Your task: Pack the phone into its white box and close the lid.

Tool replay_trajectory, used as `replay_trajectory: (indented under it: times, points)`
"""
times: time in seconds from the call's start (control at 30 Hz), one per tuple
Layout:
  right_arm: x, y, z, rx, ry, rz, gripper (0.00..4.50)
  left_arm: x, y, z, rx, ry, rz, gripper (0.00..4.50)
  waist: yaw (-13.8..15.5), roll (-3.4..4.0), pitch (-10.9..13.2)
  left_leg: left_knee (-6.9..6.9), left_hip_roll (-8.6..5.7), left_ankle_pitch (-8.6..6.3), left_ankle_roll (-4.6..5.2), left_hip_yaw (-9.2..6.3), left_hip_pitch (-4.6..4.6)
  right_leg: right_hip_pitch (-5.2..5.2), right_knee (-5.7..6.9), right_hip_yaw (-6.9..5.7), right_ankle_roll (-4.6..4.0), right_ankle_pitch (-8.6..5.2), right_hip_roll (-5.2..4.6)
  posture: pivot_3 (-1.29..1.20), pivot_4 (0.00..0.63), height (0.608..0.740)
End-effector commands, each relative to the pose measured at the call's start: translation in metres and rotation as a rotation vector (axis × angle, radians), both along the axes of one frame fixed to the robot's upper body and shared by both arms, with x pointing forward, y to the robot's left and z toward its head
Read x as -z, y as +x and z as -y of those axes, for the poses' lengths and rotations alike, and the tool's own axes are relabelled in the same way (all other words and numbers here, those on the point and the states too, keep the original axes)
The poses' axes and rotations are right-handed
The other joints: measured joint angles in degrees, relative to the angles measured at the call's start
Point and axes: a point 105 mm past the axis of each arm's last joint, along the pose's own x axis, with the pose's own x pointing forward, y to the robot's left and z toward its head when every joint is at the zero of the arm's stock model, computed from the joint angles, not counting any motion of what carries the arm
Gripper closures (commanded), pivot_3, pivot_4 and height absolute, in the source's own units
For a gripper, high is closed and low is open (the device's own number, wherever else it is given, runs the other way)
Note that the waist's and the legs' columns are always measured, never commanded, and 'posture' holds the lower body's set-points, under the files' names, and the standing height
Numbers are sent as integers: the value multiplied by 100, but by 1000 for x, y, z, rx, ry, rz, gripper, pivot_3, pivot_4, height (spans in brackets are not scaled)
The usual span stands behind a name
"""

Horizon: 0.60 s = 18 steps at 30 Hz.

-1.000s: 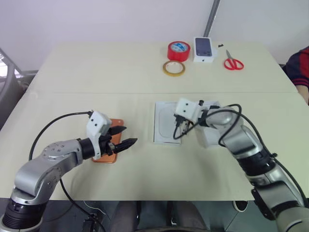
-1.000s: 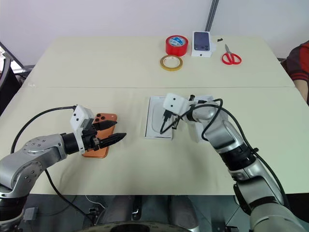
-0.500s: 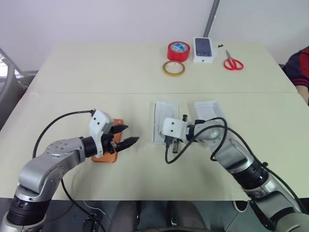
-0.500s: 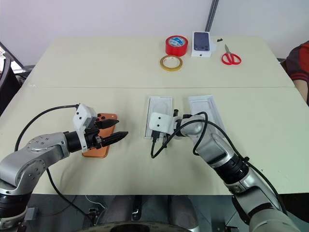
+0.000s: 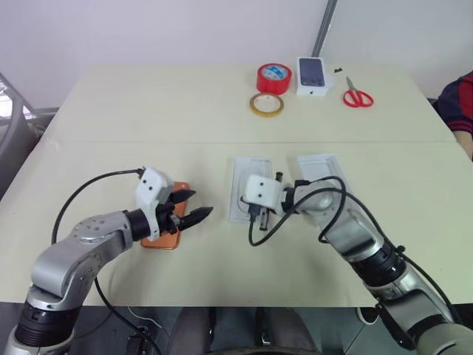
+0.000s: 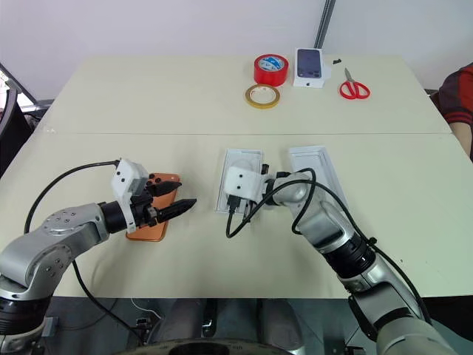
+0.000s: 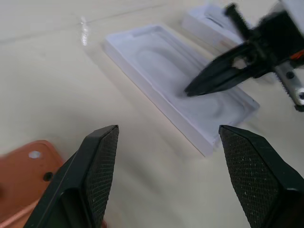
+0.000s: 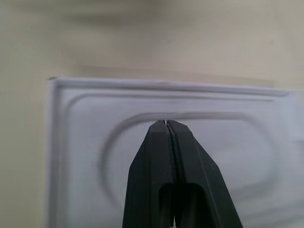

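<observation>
Swinging left since earlier, clenched right gripper (image 8: pixel 166 124) rests over insert (image 6: pixel 231 167); left gripper (image 5: pixel 189 205) spread.

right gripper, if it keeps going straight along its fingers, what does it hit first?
Most likely the white insert with an oval recess. The shut right gripper points down onto it, tips at the recess edge; whether they already touch is unclear. The shallow white tray-box lies beside, off that line.

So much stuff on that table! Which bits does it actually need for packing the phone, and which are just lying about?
For the job:
- orange phone
- shallow white box
- insert with oval hollow, which seems to be from the same packaging

Lying about:
- red tape roll
- yellow tape ring
- red scissors
- small carton with a phone picture
</observation>
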Motion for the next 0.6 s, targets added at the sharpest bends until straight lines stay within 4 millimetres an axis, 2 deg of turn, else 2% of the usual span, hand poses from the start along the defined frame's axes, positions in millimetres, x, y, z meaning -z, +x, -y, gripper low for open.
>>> replay_trajectory:
  times: [0.03, 0.1, 0.2, 0.27, 0.47, 0.6]
  points:
    - [-26, -2, -14, -32, 73, 66, 4500, -10, 14, -42, -220, -37, -21, 122, -25, -1, -1, 0, 0, 0, 0, -1, 0, 0, 0, 0, 0, 0, 1, 0, 150, 740]
    - [-26, -5, -22, -50, 84, 60, 4500, -9, 16, -55, -287, -34, -42, 50, -38, -1, -1, -1, 0, 0, 0, -1, 0, -2, 0, 0, 0, 0, 1, 0, 150, 740]
    - [-19, -11, -49, -107, 92, 34, 4500, 2, 17, -90, -462, 6, -142, 50, -39, -1, 0, -2, 0, 0, 0, 0, -1, -5, 1, 0, 0, 0, 1, 0, 150, 740]
    - [-12, -12, -64, -134, 71, 16, 4500, 10, 11, -95, -473, 4, -214, 50, -51, -1, -1, -2, 0, 1, -2, -1, 0, -7, 7, 0, 0, 0, 1, 0, 150, 740]
    - [3, -18, -94, -208, 21, -22, 4500, 31, -13, -86, -416, 15, -413, 50, 11, -9, -5, 6, -3, 4, -7, -1, -2, -6, 7, -1, 0, 0, -5, 0, 150, 740]
    - [15, -23, -102, -268, -44, -31, 4500, 42, -25, -67, -337, -14, -495, 50, -3, -10, -7, 8, -4, 4, -8, -2, 0, -4, 8, -2, 0, 0, -7, 0, 150, 740]
